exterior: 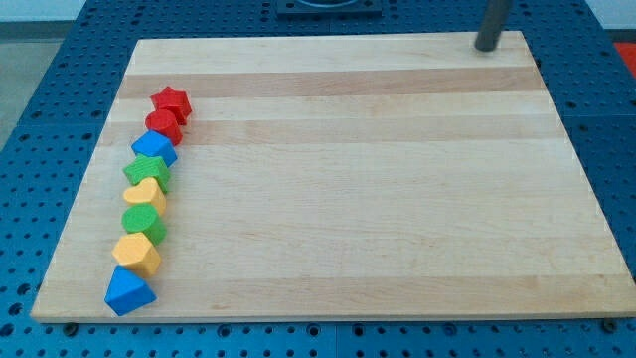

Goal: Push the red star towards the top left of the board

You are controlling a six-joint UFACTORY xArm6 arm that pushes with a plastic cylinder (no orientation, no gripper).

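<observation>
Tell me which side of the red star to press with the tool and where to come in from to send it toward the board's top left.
Press the red star on its lower-right side, pushing up and leftward. It heads the column, with another red block touching it from below, so approach from the open board on the view's right, not along the column. My tip sits far off at the view's top right, so it likely needs a long sweep first.

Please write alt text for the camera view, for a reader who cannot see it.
Eight coloured blocks line the wooden board's left side, the red star topmost, a blue block lowest. My tip rests far away, near the board's top right corner.
</observation>
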